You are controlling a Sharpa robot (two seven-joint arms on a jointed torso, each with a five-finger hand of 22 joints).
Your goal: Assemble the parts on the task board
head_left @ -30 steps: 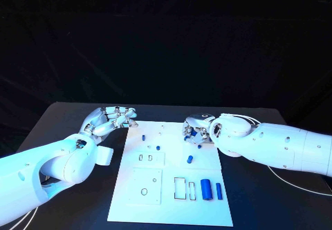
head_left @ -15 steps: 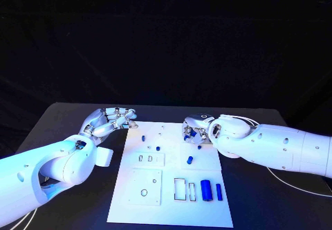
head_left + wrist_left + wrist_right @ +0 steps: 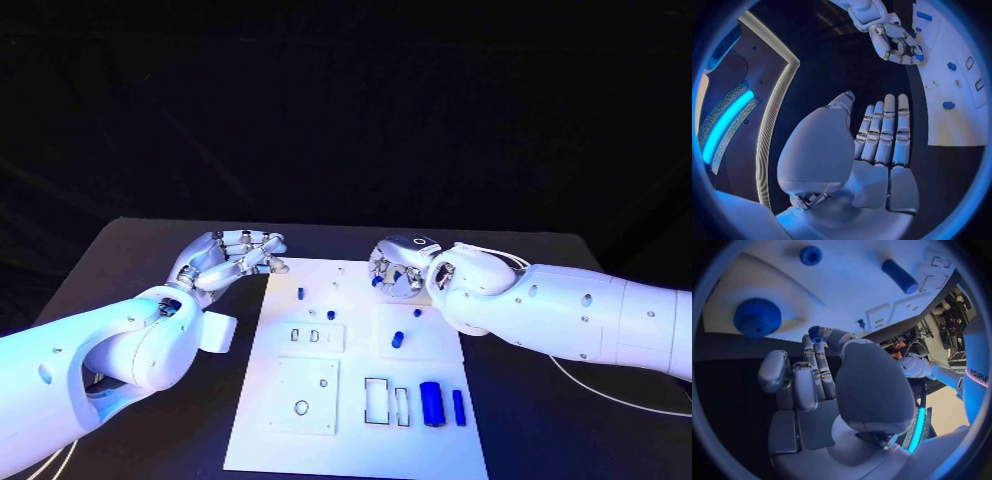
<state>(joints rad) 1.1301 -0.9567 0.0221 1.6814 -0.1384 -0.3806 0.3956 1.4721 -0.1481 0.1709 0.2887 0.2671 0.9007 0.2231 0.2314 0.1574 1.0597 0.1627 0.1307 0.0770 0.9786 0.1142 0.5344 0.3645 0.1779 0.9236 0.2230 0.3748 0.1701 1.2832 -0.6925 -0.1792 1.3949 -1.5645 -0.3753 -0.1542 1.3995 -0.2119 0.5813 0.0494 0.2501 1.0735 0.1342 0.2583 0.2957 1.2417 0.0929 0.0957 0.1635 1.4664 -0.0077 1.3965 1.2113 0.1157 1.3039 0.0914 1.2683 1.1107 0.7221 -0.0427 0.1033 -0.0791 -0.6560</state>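
We see blue parts point(image 3: 431, 390) lying on the task board point(image 3: 361, 440) at its near end. Farther up, our right hand point(image 3: 397, 268) pinches a small blue part point(image 3: 814, 331) over the far edge; our left hand point(image 3: 231, 255) hovers empty beside the board, fingers loosely apart.

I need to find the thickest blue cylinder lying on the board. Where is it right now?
In the head view, the thick blue cylinder lies near the task board's near right corner, between a thinner blue pin and two empty rectangular slots.

The right robot hand point(image 3: 400, 268) hides the task board's point(image 3: 361, 440) far corner.
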